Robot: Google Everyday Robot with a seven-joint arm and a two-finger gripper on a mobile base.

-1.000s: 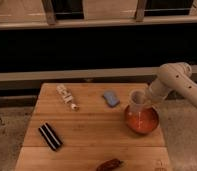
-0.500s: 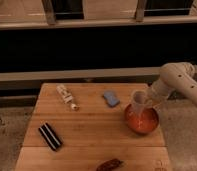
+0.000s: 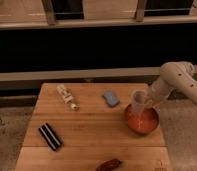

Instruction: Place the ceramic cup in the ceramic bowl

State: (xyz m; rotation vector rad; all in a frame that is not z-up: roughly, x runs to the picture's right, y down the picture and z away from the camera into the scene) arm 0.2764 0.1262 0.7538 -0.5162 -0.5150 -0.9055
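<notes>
— Where's the cup [image 3: 138, 102]?
— Over the bowl's [image 3: 141, 121] back rim, at the table's [image 3: 92, 125] right edge.
— And the gripper [image 3: 148, 102]?
— Right against the cup; I'd say it's gripping it, though my view's poor.

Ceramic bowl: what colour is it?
Red-orange, in the camera view: the ceramic bowl, with the hand at the ceramic cup.

The gripper [image 3: 148, 101], right of centre in the frame, sits behind the ceramic cup [image 3: 138, 102], which hides part of it. The cup covers the back rim of the ceramic bowl [image 3: 141, 121]. The worktop [image 3: 87, 130] is cut off by the bottom edge.
</notes>
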